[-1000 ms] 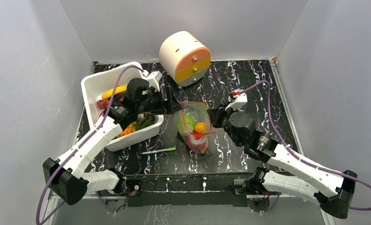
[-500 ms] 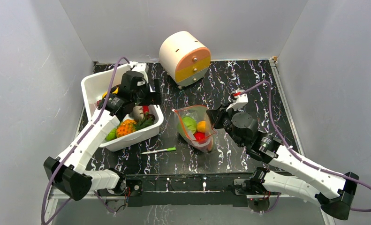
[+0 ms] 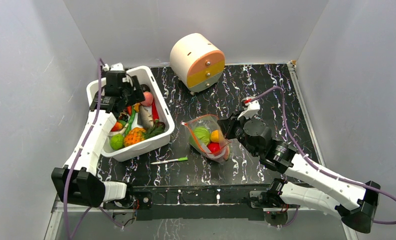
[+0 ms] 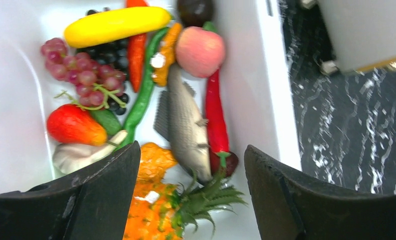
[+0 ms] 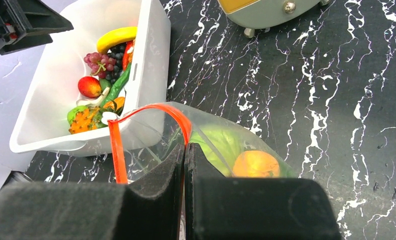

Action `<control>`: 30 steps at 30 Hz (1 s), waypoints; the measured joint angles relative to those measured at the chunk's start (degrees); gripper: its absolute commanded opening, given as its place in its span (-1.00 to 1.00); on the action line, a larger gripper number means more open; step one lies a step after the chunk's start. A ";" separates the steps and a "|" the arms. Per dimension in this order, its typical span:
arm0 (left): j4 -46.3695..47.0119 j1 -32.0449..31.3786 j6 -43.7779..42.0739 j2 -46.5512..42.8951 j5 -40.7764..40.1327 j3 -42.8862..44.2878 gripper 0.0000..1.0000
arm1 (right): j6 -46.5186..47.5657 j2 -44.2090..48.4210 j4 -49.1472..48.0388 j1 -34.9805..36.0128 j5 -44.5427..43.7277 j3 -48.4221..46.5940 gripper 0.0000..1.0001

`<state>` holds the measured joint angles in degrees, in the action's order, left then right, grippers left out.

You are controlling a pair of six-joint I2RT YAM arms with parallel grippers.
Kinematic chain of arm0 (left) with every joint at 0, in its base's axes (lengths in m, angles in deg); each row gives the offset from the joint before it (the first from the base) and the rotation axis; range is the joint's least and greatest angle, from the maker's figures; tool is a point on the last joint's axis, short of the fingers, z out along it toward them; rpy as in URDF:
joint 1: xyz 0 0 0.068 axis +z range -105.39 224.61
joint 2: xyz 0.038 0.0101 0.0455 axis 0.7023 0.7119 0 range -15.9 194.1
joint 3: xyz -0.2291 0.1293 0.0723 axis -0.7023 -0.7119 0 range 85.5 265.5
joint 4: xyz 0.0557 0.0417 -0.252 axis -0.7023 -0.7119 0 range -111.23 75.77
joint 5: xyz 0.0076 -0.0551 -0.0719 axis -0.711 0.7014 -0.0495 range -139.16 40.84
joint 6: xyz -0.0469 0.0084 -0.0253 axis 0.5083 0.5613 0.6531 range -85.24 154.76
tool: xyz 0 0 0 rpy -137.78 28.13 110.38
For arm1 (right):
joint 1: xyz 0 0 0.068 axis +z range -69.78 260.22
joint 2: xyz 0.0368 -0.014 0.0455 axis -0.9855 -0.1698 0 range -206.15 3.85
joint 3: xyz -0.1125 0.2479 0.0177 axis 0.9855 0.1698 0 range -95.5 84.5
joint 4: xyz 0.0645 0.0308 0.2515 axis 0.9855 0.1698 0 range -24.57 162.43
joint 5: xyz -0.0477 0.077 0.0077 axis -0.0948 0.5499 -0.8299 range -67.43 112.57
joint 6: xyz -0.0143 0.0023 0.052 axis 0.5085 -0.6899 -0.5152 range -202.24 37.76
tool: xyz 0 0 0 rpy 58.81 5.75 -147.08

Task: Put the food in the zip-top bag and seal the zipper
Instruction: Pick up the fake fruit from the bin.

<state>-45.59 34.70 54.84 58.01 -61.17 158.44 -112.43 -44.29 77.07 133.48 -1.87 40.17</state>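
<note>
The clear zip-top bag [image 3: 206,139] stands on the dark marbled table with its mouth open. Its red-orange zipper [image 5: 116,150] curves along the rim. Inside lie a green piece [image 3: 201,134], an orange piece [image 5: 256,164] and a red piece [image 3: 213,147]. My right gripper [image 5: 184,146] is shut on the bag's rim at the zipper. My left gripper [image 4: 191,147] hangs open and empty over the white bin [image 4: 251,75]. Food in the bin includes a yellow piece [image 4: 116,24], grapes [image 4: 80,75], a peach [image 4: 200,50], a red chili [image 4: 215,115], a fish [image 4: 185,125] and a pineapple [image 4: 155,210].
A cream drum-shaped drawer unit [image 3: 196,61] stands at the back of the table. A thin white-and-green stick [image 3: 169,160] lies in front of the bin [image 3: 144,146]. Grey walls close in the left, right and back sides.
My left gripper has pulled away from the bag's mouth and moved left, now over the back of the bin. The bag has settled slightly; my right gripper keeps its hold.
</note>
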 measured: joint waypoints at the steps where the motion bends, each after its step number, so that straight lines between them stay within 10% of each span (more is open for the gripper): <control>1: 0.63 1.55 0.17 0.15 0.02 -0.66 0.47 | -0.02 -0.11 0.00 0.00 0.20 0.00 -1.00; 30: 14.38 20.70 4.55 18.58 3.54 -7.08 0.34 | 0.09 2.75 1.60 0.00 -0.07 -0.02 -1.00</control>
<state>-31.20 55.40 59.38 76.59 -57.63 151.36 -112.34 -41.54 78.66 133.48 -1.94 40.15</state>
